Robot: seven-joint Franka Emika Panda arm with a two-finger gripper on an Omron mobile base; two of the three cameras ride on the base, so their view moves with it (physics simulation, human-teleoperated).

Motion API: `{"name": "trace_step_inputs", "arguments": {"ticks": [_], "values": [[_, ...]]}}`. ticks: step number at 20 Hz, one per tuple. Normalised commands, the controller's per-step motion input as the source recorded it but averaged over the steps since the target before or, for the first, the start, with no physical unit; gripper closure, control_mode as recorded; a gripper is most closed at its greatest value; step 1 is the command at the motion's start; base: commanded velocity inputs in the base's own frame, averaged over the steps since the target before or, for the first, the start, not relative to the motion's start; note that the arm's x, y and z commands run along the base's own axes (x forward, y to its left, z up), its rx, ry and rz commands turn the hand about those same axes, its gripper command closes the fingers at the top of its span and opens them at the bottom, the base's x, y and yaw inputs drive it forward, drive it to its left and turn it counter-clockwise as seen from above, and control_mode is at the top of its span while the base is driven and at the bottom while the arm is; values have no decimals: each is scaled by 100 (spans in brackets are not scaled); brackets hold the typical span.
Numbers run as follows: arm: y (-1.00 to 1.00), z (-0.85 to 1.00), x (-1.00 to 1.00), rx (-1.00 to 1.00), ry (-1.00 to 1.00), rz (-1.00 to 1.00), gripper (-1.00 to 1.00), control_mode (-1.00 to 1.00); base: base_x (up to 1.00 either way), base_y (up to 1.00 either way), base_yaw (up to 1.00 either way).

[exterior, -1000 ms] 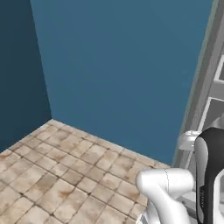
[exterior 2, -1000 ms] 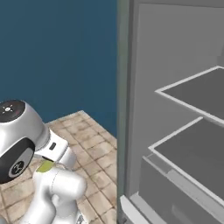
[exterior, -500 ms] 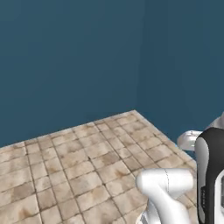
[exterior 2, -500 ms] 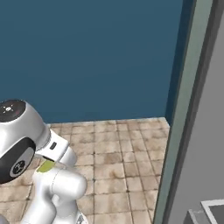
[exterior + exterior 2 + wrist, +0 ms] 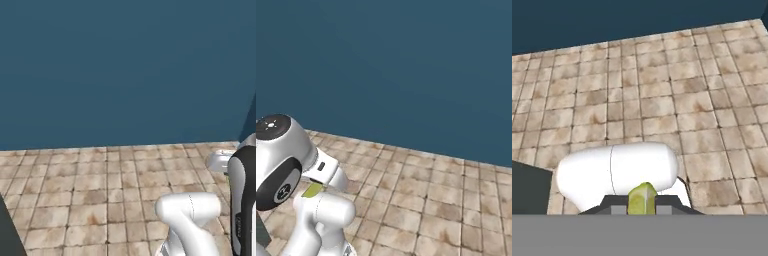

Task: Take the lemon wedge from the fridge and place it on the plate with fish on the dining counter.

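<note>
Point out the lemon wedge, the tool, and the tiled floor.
lemon wedge (image 5: pixel 642 198), hand view, its yellow-green face
tool (image 5: pixel 643 207), hand view, between its tips
tiled floor (image 5: pixel 75 180), left base view, a bare tile

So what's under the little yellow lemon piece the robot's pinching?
The lemon wedge sits pinched in the pincer. Below it is brown tiled floor, with the robot's own white arm in between. The floor right underneath is covered.

No readable text anywhere.
Plain blue wall (image 5: pixel 125 65) and brown tiled floor (image 5: pixel 446 200): bare of letters, labels, brand marks, numbers and signs in all three views; the white arm has small marks, none readable.
</note>
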Motion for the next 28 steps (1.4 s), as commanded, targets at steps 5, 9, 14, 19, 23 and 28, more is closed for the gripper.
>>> {"name": "trace_step_inputs", "arguments": {"ticks": [5, 9, 14, 19, 23, 28], "values": [[0, 0, 0, 0, 0, 0, 100, 100, 87, 55, 55], [0, 0, 0, 0, 0, 0, 100, 100, 100, 6, 48], [0, 0, 0, 0, 0, 0, 100, 100, 100, -2, 38], [0, 0, 0, 0, 0, 0, 100, 100, 87, -4, 65], [0, 0, 0, 0, 0, 0, 100, 100, 89, 0, 77], [0, 0, 0, 0, 0, 0, 100, 100, 100, -6, 63]]}}
